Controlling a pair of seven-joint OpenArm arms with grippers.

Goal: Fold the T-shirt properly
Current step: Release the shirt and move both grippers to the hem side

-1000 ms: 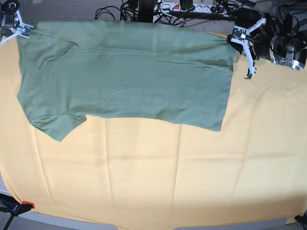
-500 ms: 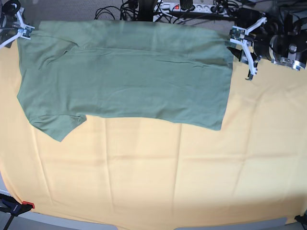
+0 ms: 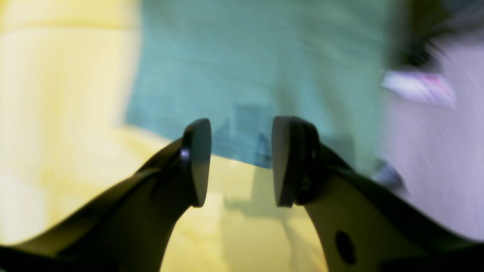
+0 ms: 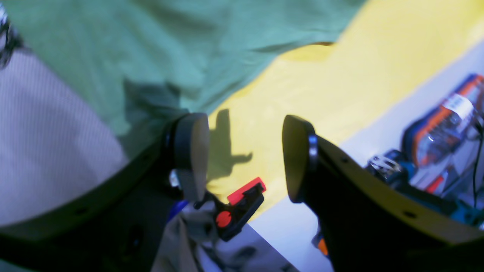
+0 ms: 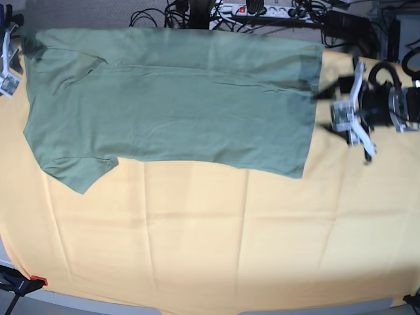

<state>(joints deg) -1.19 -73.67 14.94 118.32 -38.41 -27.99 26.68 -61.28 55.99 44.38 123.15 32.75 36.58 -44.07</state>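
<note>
The sage-green T-shirt lies flat, folded lengthwise, across the far half of the yellow-orange cloth. My left gripper is open and empty just off the shirt's right edge. In the left wrist view, the left gripper hangs over the shirt's hem. My right gripper is at the view's far left edge, beside the shirt's far left corner. In the right wrist view, the right gripper is open and empty above the cloth, with the shirt just beyond.
Cables and a power strip lie behind the table's far edge. A red-tipped clamp grips the cloth at the front left corner. Another clamp shows under my right gripper, with an orange and blue object off the table.
Both grippers have left the shirt's far corners. The left one has moved toward the front and right; the right one has moved left to the frame's edge. The shirt's far edge now lies flat.
</note>
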